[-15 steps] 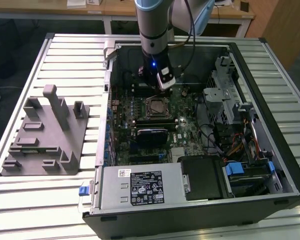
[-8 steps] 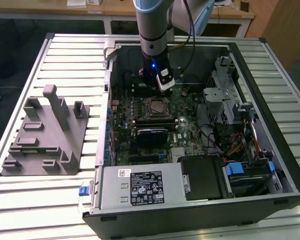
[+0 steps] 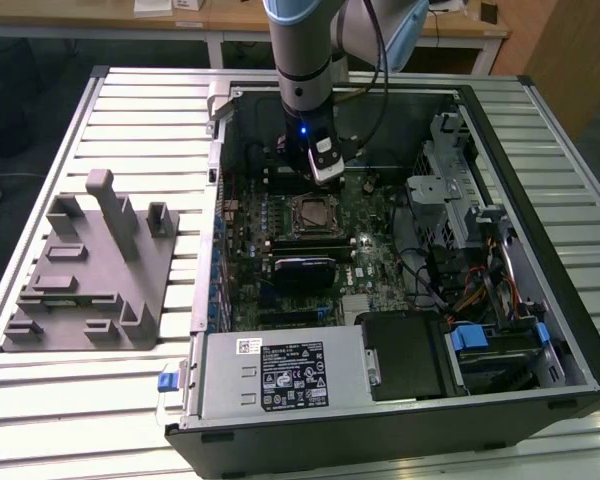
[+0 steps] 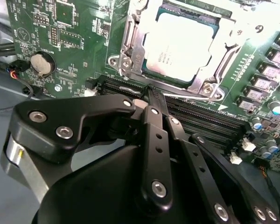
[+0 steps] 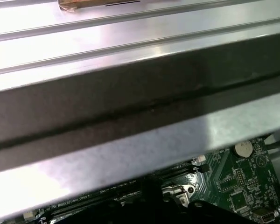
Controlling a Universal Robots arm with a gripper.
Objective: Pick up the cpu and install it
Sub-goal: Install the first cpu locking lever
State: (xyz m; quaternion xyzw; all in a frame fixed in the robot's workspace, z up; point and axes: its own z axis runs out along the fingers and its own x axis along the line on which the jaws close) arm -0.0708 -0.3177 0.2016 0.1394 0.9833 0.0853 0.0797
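**CPU seated in socket, gripper closed above board**

Ribbed metal tabletop [image 3: 130, 400] spread under everything, grey and slatted. Nearest in the exterior view: open computer case [image 3: 570, 330] lying on its side, silver power supply [image 3: 280, 372] with a label along the front edge. Off to the exterior view's left, apart from the case, grey plastic fixture block [image 3: 90, 270] with several upright posts, resting on the slats.

Deeper inside the case: green motherboard [image 3: 360, 265], with drive cage and cable bundle toward the exterior view's right. Near the board's middle, metal-framed socket [image 3: 315, 215]; in the second wrist view, cpu [image 4: 179, 46] lying flat inside that frame, pale silvery top facing up, frame [image 4: 130, 51] around its edges. Round coin battery [image 4: 41, 64] well apart from it on the same board; dark memory slots [image 4: 210, 119] just beside the socket.

Gripper [image 4: 149, 95] just over the board beside the socket, black fingers [image 4: 154, 140] pressed together at their tips, nothing between them, not touching the cpu. Arm [image 3: 305, 60] standing upright above, blue light lit near the wrist.

Farthest back: wooden desks along the wall.
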